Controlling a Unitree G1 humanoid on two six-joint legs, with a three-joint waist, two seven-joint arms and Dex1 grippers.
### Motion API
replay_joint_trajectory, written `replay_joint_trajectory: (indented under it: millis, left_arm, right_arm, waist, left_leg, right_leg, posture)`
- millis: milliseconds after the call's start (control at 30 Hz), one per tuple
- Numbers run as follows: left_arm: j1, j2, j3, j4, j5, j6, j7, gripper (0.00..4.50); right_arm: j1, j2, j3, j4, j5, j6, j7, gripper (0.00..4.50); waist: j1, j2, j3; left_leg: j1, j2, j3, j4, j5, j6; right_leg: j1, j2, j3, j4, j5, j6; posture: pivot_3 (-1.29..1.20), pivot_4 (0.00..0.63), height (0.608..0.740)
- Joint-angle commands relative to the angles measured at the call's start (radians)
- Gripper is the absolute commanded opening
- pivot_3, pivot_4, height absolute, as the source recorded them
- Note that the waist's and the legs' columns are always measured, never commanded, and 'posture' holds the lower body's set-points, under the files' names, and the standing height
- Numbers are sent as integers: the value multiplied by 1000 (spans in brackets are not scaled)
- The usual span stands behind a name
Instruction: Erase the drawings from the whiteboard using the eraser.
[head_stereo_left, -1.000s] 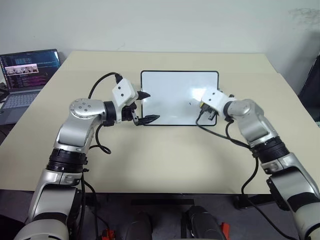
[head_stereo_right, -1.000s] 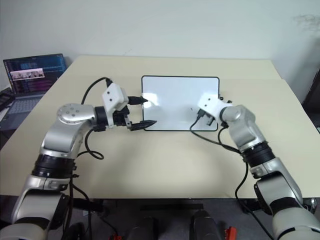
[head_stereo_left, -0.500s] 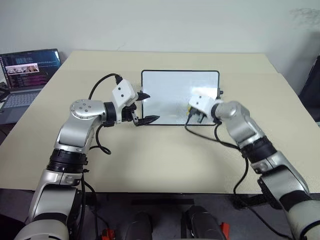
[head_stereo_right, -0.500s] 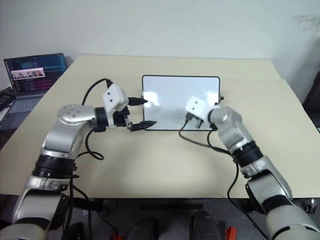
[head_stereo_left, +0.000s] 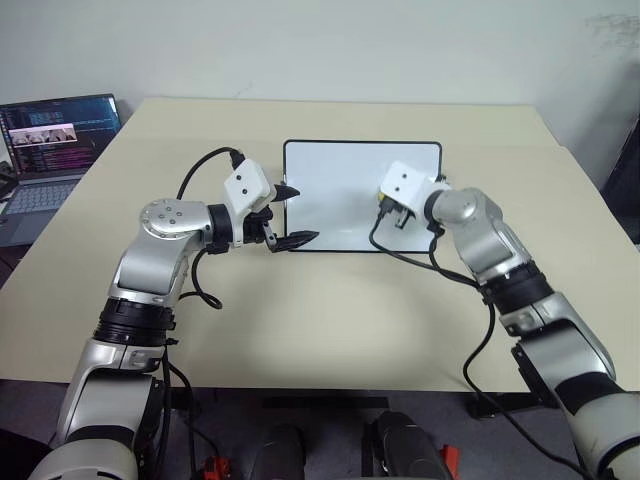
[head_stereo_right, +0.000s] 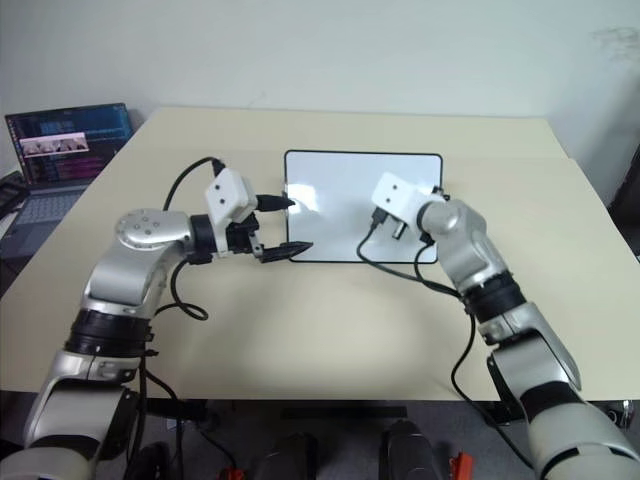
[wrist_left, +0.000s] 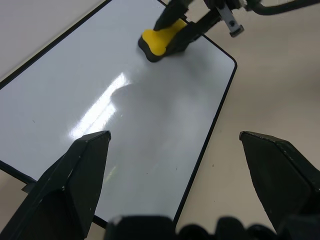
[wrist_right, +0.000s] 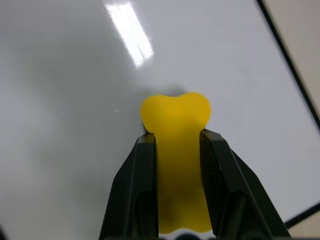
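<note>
eraser (wrist_right: 175, 150): we see it clamped in the right gripper (wrist_right: 176, 145), apparently pressed on the whiteboard (head_stereo_left: 340, 190) | left gripper (head_stereo_left: 292, 215): spread wide at the board's left edge | board lies on bench (head_stereo_left: 300, 320)

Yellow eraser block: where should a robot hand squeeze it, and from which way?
Squeeze the yellow eraser block across its two long narrow sides, coming from its rear end, probably. That is how the right gripper holds it, leaving the rounded front end free over the glossy white whiteboard.
</note>
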Motion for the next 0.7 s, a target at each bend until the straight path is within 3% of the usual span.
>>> replay_joint_trajectory:
  millis: [33, 133, 233, 400, 600, 700]
  left_arm:
    - [-17, -6, 27, -36, -34, 3, -12, 4500]
    - [-2, -50, 1, -74, -82, 39, -40, 4500]
    - [-8, -133, -40, -100, -107, 57, -45, 4500]
    - [-38, -298, -148, -27, -72, -17, -66, 4500]
    - [-102, -512, -241, 220, 54, -218, 21, 4500]
    - [-124, -577, -239, 312, 88, -284, 72, 4500]
  right_arm:
    - [43, -75, -108, -330, 136, 188, 173, 818]
    - [27, -94, -265, -559, 271, 440, 207, 817]
    - [31, -181, -381, -614, 288, 575, 174, 817]
    - [171, -345, -492, -534, 278, 608, 99, 817]
    - [323, -350, -675, -329, 313, 598, -10, 817]
    - [349, -362, -685, -281, 328, 580, -31, 817]
  waist:
    - [3, 2, 2]
    - [6, 5, 5]
    - [16, 5, 4]
    - [54, 3, 3]
    - [53, 3, 4]
    - [42, 4, 4]
  left_leg:
    - [-1, 0, 0, 0, 0, 0]
    - [-11, 0, -1, 1, 0, 0]
    - [-18, 0, -4, 2, 0, 0]
    - [-19, -2, -4, 2, 0, 0]
    - [-18, -3, 1, 2, 0, 0]
    - [-17, -3, 4, 2, 0, 0]
  right_leg:
    - [-1, 0, 0, 0, 0, 0]
    - [-10, 0, -1, 0, 2, -3]
    - [-15, -1, -4, 1, 3, -5]
    - [-14, -3, -6, -2, 3, -5]
    - [-16, -3, -1, 0, 3, -5]
    - [-16, -3, 2, -1, 3, -5]
  posture:
    - [0, 150, 740]
    - [0, 150, 740]
    - [0, 150, 740]
    - [0, 150, 740]
    - [0, 150, 740]
    - [0, 150, 740]
